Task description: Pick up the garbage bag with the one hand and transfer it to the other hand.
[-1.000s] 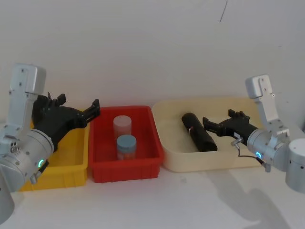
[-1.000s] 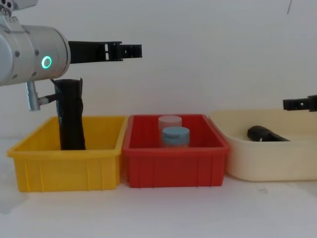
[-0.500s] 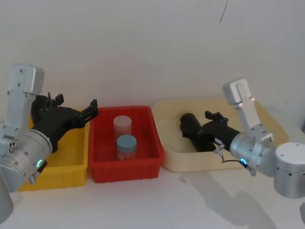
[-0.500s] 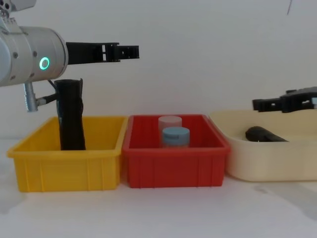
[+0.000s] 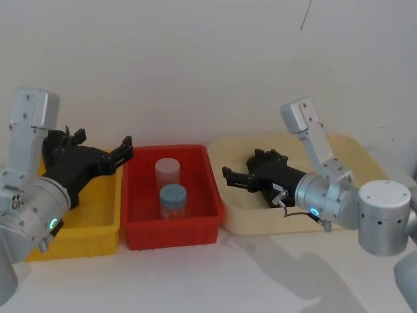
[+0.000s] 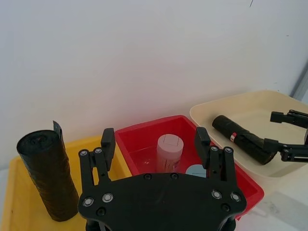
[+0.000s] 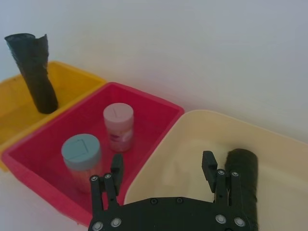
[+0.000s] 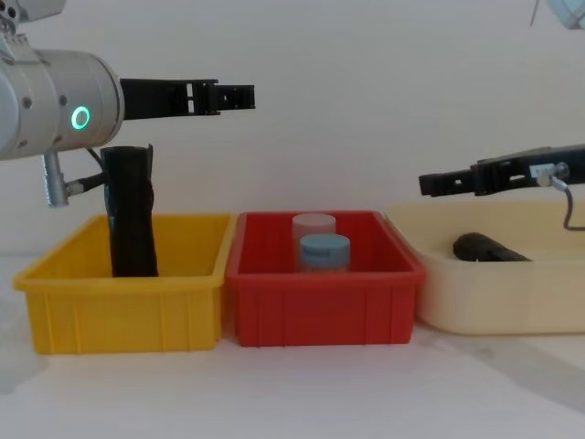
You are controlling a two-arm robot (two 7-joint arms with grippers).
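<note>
We see the garbage bag (image 6: 243, 146) lying on its side on the bottom of the cream bin (image 5: 260, 218). Our right tool (image 8: 431, 183), with the blue ring, hangs above it with fingers spread and nothing between them. Our left tool (image 8: 242, 94), with the green ring, is likewise released, held high over the yellow bin (image 8: 119, 311), where another black roll (image 8: 131, 215) stands upright.
</note>
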